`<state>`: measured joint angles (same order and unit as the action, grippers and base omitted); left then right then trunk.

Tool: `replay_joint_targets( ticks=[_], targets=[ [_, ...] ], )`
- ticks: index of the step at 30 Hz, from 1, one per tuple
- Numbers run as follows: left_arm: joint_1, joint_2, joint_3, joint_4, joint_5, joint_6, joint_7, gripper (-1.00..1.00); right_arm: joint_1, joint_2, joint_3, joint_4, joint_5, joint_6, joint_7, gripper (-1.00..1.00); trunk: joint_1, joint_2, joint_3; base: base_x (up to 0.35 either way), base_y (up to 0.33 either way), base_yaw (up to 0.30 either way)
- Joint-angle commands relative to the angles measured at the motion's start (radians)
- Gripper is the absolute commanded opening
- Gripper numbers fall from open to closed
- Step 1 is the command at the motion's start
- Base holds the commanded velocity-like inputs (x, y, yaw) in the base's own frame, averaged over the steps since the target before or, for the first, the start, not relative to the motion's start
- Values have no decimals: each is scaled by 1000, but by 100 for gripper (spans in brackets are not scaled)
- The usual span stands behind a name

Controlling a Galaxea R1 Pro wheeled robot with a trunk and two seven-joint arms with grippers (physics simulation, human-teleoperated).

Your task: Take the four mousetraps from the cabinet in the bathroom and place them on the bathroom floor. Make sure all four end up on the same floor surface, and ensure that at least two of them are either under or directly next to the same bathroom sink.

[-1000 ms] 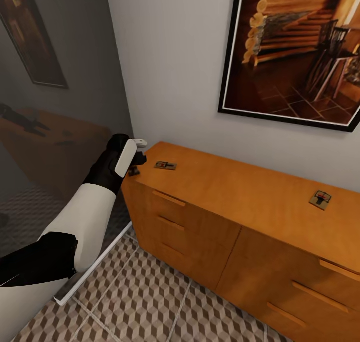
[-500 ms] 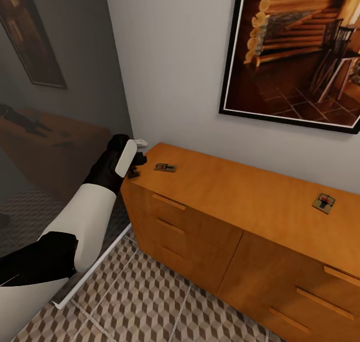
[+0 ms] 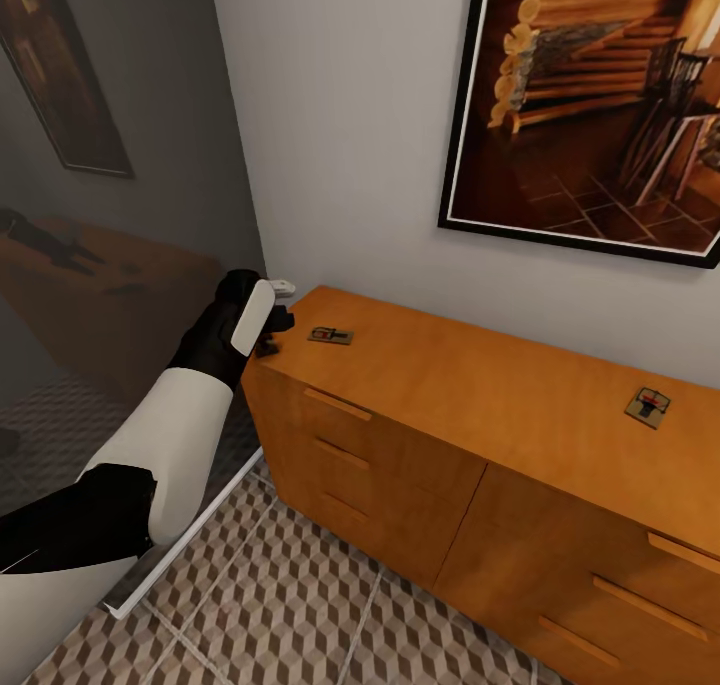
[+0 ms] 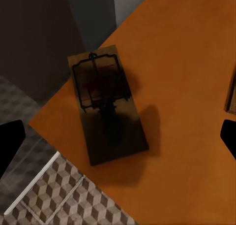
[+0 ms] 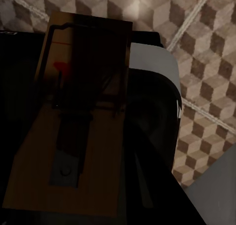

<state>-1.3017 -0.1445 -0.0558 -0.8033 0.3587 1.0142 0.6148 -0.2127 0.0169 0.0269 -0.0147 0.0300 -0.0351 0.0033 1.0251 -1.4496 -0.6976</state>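
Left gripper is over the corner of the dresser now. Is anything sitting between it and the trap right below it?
Nothing visible. In the left wrist view the mousetrap lies flat on the cabinet top near its corner, bare wood around it, with the left gripper fingers spread to either side. A second trap's edge lies off to one side, outside the fingers.

I see three mousetraps on my cabinet (image 3: pixel 470 385) top: one at its corner (image 4: pixel 108 104), flat, one beside it (image 3: pixel 330 335), one well apart (image 3: pixel 646 404). A fourth mousetrap (image 5: pixel 73 131) is close to my right camera, above the cube-patterned bathroom floor (image 5: pixel 206 52).
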Motion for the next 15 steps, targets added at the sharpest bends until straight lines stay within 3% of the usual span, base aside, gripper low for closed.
replay_joint_targets(
  ticks=[1,9,15],
  targets=[
    [-1,0,-2,-1,11,2,10,100,-1,0,2,1,-1,-3,3,-100,0,0,-1,5,0,0],
    [-1,0,-1,0,12,3,9,100,-1,0,2,1,-1,-3,3,-100,0,0,-1,24,0,0],
    [-1,2,-1,1,47,2,9,100,-1,0,2,1,-1,-3,3,-100,0,0,-1,1,0,0]
  ],
)
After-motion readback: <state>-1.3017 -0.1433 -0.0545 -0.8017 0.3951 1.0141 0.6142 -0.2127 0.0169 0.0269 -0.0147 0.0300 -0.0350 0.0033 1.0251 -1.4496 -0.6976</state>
